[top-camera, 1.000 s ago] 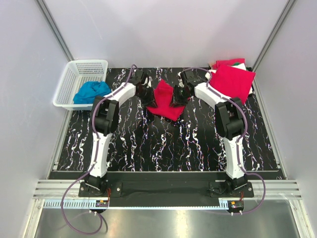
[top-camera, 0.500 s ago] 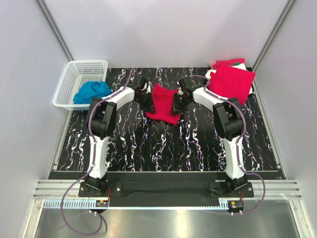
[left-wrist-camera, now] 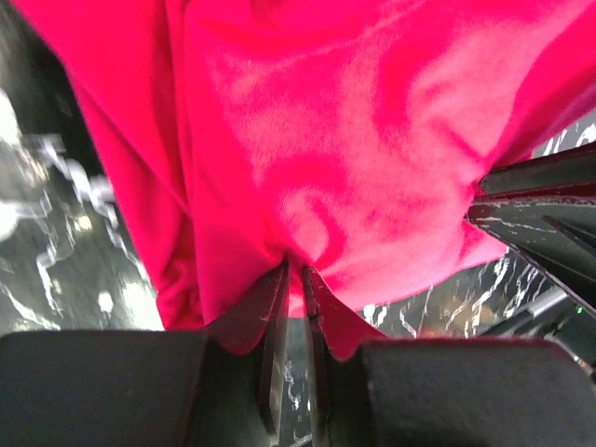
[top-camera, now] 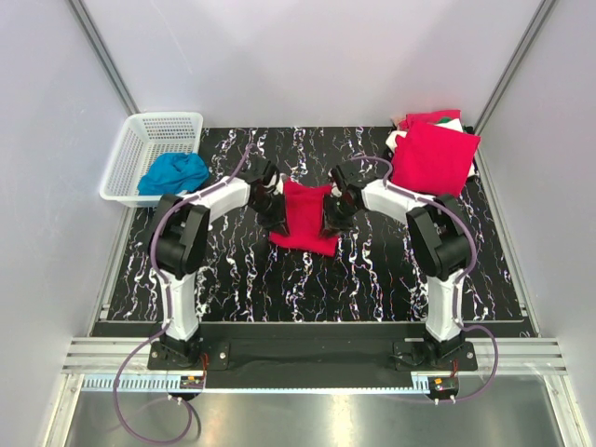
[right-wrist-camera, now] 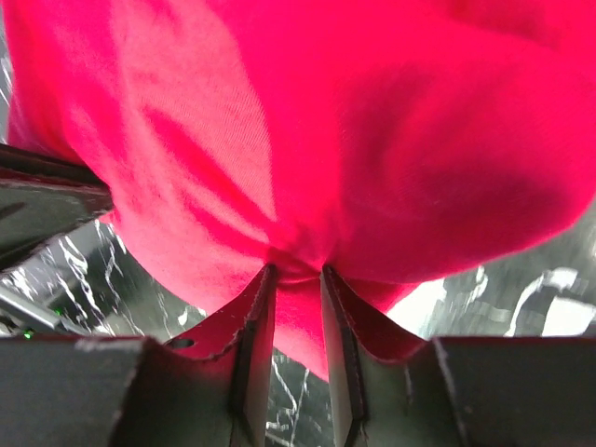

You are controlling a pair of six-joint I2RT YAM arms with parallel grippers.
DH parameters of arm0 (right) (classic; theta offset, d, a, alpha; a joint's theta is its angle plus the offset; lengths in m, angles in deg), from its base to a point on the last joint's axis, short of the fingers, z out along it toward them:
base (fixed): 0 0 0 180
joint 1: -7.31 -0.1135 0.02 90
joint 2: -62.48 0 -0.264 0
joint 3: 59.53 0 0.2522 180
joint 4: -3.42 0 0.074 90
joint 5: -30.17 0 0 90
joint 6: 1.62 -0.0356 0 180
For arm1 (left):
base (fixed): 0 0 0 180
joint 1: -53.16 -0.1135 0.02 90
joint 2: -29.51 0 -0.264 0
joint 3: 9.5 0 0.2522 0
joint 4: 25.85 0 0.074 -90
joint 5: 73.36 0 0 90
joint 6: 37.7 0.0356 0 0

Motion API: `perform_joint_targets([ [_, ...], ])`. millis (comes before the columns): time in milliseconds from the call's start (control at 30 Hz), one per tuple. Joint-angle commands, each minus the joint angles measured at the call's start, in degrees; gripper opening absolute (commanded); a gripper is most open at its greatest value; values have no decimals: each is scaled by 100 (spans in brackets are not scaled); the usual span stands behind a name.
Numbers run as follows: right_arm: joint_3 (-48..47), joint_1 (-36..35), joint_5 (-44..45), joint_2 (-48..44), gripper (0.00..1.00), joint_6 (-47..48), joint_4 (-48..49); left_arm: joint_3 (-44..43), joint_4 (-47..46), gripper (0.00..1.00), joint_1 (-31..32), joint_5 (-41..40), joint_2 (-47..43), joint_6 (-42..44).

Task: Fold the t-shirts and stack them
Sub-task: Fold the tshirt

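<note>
A bright red t-shirt [top-camera: 305, 216] hangs folded between my two grippers over the middle of the black marbled table [top-camera: 307, 279]. My left gripper [top-camera: 274, 199] is shut on its left edge; in the left wrist view the fabric [left-wrist-camera: 335, 140] is pinched between the nearly closed jaws. My right gripper [top-camera: 332, 207] is partly open on its right edge; in the right wrist view the red cloth [right-wrist-camera: 354, 140] bunches between the jaws. A folded red t-shirt [top-camera: 436, 155] lies at the back right on a stack whose bottom shirt [top-camera: 451, 119] shows white and green.
A white basket [top-camera: 149, 140] stands at the back left with a blue cloth [top-camera: 172, 173] inside. Grey walls close in the table at left, right and back.
Both grippers have pulled the held red t-shirt toward the near side of the table, and it now hangs more squarely between them.
</note>
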Motion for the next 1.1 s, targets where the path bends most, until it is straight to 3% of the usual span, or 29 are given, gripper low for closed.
perform_joint_targets([
  [0, 496, -183, 174, -752, 33, -100, -91, 385, 171, 15, 115, -40, -815, 109],
  [333, 1394, -464, 270, -2026, 34, -486, -65, 1265, 304, 15, 510, -180, -2038, -259],
  [400, 1316, -464, 314, -2202, 35, -522, -64, 1161, 304, 21, 510, -259, -2152, -295],
  [600, 386, -464, 437, -1834, 36, -215, -503, 353, 348, 28, 501, -285, -1680, -251],
  [767, -231, -456, 665, -1097, 34, -12, -855, -193, 435, 29, 510, -513, -1020, -93],
  [833, -459, -464, 762, -894, 26, 23, -1030, -448, 497, 29, 501, -689, -712, 3],
  [900, -609, -464, 841, -639, 4, 50, -1136, -632, 558, 28, 510, -890, -432, 48],
  [933, -635, -464, 929, -569, 0, 58, -1232, -685, 594, 26, 493, -935, -326, 83],
  [1067, -566, -464, 1018, -270, 0, 93, -1277, -791, 629, 21, 493, -1173, 53, 136],
])
